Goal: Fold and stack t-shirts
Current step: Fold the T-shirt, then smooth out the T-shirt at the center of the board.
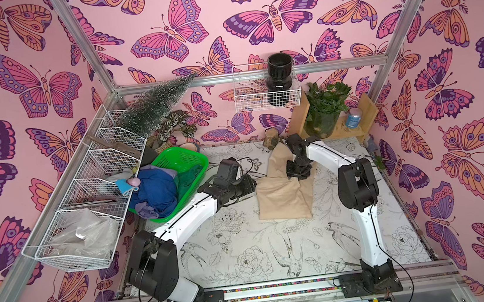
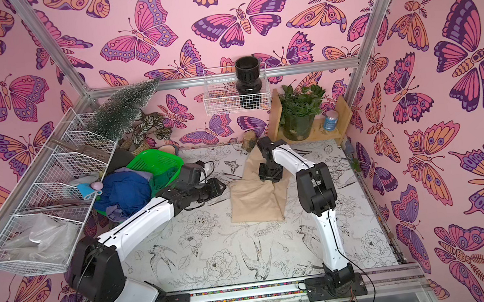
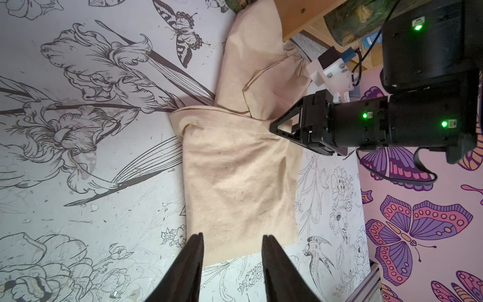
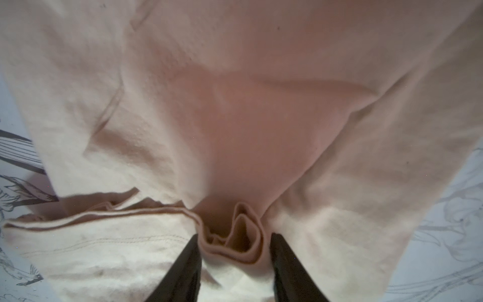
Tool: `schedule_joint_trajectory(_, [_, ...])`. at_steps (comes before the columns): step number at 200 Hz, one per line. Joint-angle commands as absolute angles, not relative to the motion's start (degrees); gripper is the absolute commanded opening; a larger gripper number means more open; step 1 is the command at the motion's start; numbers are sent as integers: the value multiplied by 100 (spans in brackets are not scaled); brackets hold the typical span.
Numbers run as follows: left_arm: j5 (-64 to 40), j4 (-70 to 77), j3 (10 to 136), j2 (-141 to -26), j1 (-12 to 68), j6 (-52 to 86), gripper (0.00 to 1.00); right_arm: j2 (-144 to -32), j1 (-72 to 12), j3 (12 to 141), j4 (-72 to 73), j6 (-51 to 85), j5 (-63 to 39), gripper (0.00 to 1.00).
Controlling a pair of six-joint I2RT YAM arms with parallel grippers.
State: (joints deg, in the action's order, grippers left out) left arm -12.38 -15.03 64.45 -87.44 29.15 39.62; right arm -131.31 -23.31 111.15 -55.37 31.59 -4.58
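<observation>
Right gripper (image 4: 234,236) straddles a bunched fold of the beige t-shirt (image 4: 261,117), jaws half-open, not visibly clamped; cloth looks light and limp, so pinch all layers there.

The beige cloth t-shirt (image 1: 282,193) with small dark specks lies half folded on the worktop (image 1: 245,249), right of centre toward the back edge. Its near part is a flat rectangle; its far part is bunched and rises in a loose fold. The royal blue cloth t-shirt (image 1: 156,191) is a crumpled heap spilling over the bright green perforated plastic basket (image 1: 174,160) near the back left corner. The lavender cloth t-shirt (image 1: 144,212) peeks from beneath it, and the dark green cloth t-shirt (image 1: 190,178) is crumpled just beside it.
</observation>
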Motion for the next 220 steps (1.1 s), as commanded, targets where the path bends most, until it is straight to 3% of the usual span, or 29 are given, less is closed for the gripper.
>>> schedule_joint_trajectory(1, [-1195,-1574,6347,-8615,2859,4003,43,-13315,-2294,11142,-5540,3117,-639,32])
schedule_joint_trajectory(18, [-1201,-1588,6376,-8622,2839,4017,43,-13303,-2294,11056,-5488,3095,-659,0])
schedule_joint_trajectory(137, [-1576,-1396,6338,-9021,2942,4150,43,-10839,-2178,9310,-5666,2786,818,0])
schedule_joint_trajectory(211, [-1654,-1367,6401,-9130,3120,4165,43,-11317,-2004,8352,-4881,2987,388,0])
schedule_joint_trajectory(220, [-1661,-1369,6382,-9124,3128,4175,43,-11495,-2004,8352,-4809,3022,299,4])
